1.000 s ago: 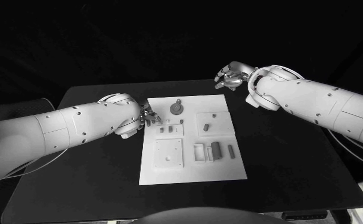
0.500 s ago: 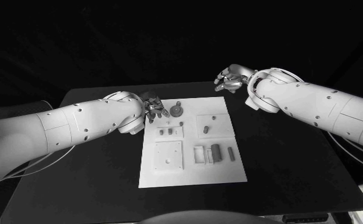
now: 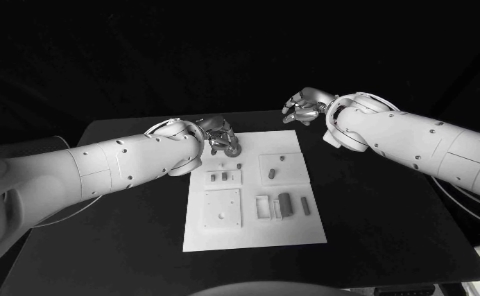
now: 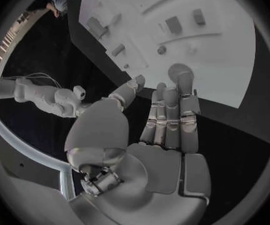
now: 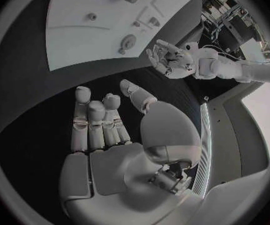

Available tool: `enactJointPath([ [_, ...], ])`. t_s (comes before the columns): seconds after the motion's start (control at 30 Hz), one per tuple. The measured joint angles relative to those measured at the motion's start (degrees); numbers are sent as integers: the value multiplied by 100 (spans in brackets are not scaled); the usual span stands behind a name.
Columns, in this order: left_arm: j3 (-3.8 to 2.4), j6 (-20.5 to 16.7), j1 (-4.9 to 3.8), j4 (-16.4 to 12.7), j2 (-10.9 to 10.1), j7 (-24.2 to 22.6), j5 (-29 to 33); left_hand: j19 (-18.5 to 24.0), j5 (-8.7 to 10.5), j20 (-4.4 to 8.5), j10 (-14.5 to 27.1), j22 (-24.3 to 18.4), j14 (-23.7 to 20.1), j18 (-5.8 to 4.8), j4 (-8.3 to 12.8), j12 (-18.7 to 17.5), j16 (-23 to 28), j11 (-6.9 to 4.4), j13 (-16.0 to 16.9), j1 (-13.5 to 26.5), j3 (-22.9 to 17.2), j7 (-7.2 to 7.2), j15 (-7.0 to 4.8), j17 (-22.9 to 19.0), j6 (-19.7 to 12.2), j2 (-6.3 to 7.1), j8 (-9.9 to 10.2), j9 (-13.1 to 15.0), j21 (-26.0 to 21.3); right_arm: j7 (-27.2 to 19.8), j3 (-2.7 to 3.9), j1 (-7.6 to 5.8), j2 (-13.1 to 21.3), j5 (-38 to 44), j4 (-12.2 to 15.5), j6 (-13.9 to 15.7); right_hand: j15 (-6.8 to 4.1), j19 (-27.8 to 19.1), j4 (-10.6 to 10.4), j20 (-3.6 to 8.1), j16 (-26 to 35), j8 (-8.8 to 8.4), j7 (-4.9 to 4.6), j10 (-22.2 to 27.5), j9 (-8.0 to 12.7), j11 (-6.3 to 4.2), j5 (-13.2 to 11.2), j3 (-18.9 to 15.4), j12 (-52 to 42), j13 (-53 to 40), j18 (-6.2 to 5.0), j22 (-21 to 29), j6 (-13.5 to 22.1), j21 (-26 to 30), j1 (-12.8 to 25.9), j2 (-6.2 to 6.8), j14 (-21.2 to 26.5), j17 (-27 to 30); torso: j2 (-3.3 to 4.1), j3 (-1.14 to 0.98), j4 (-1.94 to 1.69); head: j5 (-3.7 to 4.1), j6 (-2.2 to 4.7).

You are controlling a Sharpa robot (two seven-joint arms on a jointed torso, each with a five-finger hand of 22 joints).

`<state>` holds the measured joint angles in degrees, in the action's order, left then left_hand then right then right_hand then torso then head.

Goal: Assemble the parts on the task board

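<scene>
The silver left hand (image 3: 220,136) hovers empty, fingers (image 4: 172,116) bent and slightly parted, over the white task board's (image 3: 256,211) far-left corner, above the round grey part (image 4: 179,71) lying there. The silver right hand (image 3: 303,107) hangs empty with loosely spread fingers (image 5: 96,119) above the black surface (image 3: 380,192) beyond the board's far-right corner.

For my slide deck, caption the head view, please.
Left hand hovers open at the task board's far edge; right hand waits open beyond it.
</scene>
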<state>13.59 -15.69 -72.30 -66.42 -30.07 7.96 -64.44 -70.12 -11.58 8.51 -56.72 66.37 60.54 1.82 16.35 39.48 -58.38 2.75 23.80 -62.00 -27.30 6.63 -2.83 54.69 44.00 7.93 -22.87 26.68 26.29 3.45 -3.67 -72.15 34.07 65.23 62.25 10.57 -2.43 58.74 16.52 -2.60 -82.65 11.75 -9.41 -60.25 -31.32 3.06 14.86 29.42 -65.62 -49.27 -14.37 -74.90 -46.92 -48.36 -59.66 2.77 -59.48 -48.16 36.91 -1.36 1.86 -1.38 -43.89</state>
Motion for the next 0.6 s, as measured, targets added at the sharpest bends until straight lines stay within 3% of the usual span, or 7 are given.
enactJointPath([
  [0.17,1,-113,51,102,70,-379,-598,-52,0,52,-95,304,8,-1,2,34,-317,-51,88,-269,45,-43,-29,159,-126,52,230,-137,283,-2,0,0,8,-1,0,0,0,0,0,0,0,0,0,0,0,0,0,0,0,0,0,0,0,0,0,0,0,5,3,3,2,29,14],
  [0.3,4,-132,80,146,110,-587,-1003,-161,0,155,-258,514,122,-1,9,297,-599,-160,282,-543,53,-144,-143,265,-228,67,358,-223,530,-4,0,1,9,-1,1,0,1,0,0,0,0,0,1,-1,0,-1,0,0,0,0,0,0,-1,0,0,0,0,5,7,3,3,43,24],
  [0.43,4,-101,95,209,144,-734,-1443,-755,-45,398,-613,833,557,-2,13,1275,-1300,-441,978,-714,128,-215,-519,548,-222,-3,430,-295,1167,-5,0,1,19,-2,5,-1,2,0,0,0,0,0,1,-6,0,-6,0,0,0,-1,0,0,-1,0,0,0,0,5,12,7,6,62,25],
  [0.5,4,-72,95,237,151,-783,-1577,-1027,-45,507,-675,858,813,-1,13,1739,-1604,-508,1325,-713,128,-265,-597,700,-171,-1,443,-322,1455,-6,0,1,23,-2,5,-1,2,0,0,0,0,0,1,4,0,4,0,0,0,-1,0,0,-1,0,0,0,1,5,12,7,9,69,21],
  [0.6,4,-10,95,303,174,-867,-1756,-1340,-45,635,-760,858,1555,47,-7,2230,-2194,-615,1698,-712,182,-352,-658,1517,-147,-2,491,-354,1781,-6,0,1,30,-3,5,-1,3,0,0,0,0,0,1,13,0,13,0,0,0,-1,-1,0,-1,0,0,0,1,5,13,7,9,75,18],
])
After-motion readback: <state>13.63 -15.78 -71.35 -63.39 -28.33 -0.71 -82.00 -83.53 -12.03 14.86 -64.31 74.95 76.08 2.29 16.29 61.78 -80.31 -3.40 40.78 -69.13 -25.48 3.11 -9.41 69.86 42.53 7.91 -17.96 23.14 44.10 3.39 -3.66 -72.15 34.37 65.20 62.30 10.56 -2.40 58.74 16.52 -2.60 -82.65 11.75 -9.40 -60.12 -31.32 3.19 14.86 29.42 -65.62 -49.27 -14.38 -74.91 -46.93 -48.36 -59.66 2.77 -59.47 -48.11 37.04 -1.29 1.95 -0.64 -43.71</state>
